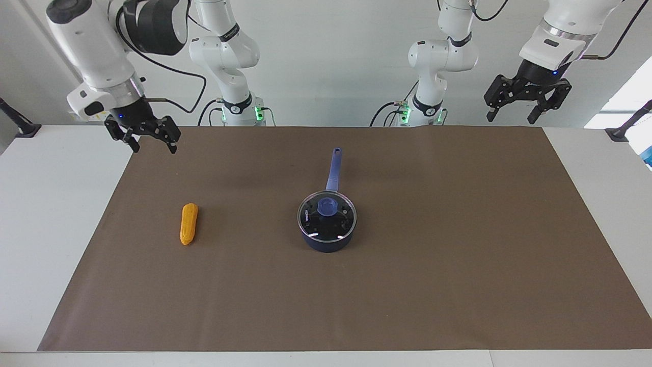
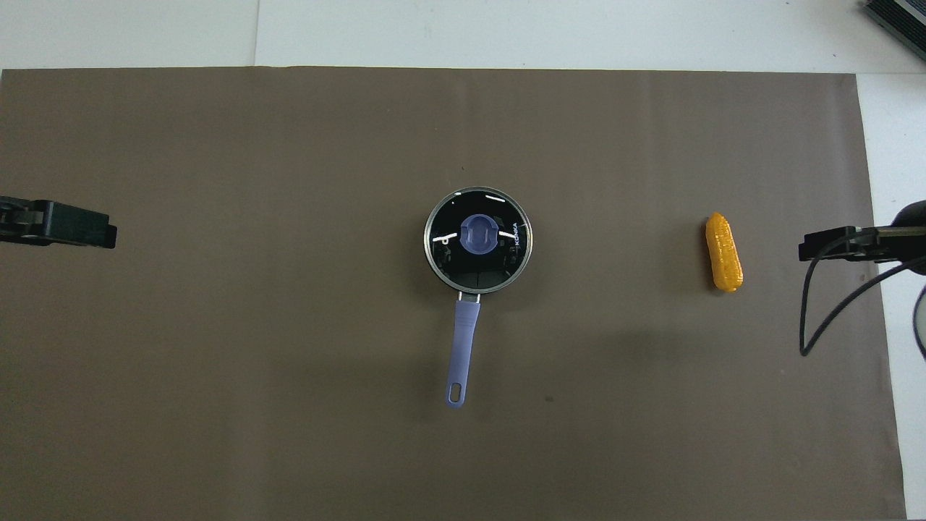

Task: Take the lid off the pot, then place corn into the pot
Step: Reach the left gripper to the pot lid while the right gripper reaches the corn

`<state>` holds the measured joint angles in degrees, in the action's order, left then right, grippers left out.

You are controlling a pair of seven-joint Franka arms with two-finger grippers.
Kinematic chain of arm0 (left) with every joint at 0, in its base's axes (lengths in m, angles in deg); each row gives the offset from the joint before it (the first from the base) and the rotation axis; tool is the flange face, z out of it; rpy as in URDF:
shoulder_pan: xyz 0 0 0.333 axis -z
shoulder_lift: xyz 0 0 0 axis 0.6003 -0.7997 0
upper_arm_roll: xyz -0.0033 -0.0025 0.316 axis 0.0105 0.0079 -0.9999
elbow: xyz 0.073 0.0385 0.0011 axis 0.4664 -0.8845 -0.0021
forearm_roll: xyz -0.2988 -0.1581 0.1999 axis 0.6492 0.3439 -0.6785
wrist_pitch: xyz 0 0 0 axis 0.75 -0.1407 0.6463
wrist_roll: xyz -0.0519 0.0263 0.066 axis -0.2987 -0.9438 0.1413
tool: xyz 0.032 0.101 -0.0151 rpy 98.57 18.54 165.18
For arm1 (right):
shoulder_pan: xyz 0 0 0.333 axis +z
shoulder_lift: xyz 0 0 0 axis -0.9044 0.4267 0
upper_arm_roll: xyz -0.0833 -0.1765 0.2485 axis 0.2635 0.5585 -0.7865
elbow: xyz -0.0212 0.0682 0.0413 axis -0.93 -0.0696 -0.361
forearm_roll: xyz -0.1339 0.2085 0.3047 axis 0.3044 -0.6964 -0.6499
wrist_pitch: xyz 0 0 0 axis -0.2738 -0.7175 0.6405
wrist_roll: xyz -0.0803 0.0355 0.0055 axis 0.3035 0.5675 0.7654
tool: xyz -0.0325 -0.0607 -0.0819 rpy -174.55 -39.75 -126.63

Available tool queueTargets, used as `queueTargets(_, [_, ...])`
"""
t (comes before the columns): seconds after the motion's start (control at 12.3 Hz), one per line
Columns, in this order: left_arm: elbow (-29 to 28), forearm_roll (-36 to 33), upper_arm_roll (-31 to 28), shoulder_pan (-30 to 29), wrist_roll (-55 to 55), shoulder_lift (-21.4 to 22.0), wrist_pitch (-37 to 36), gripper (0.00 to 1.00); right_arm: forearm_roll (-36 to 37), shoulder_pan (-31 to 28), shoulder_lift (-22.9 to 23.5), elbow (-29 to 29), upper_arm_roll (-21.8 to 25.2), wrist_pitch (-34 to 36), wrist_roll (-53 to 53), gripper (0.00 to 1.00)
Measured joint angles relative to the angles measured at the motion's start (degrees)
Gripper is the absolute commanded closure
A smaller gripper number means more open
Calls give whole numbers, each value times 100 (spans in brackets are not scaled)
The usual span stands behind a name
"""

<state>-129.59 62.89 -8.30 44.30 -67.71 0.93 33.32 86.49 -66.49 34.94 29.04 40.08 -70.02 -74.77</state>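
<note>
1. Your right gripper (image 1: 149,140) hangs in the air w/ fingers spread wide, nothing in them, over the mat's (image 1: 458,265) edge at the right arm's end, well apart from the pot (image 1: 327,239).
2. Your left gripper (image 1: 513,109) is also up, jaws wide and empty, over the mat toward the left arm's end, well apart from the pot.
3. Pot sits approx mid-mat; its long blue handle (image 1: 333,169) points toward the robots.
4. Lid (image 1: 326,216) is still on the pot, flat, blue knob (image 1: 326,207) centred.
5. Corn (image 1: 188,224) lies on the mat beside the pot, toward the right arm's end, well apart from it, untouched.
</note>
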Motion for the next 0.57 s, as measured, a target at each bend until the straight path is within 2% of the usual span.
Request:
queueTargets(0.24, [-23, 7, 2, 303, 1, -72, 341, 0, 12, -25, 661, 434, 5, -1149, 48, 0])
queueTargets(0.57, [-81, 11, 16, 818, 15, -292, 923, 0, 14, -51, 1780, 450, 10, -2598, 603, 0])
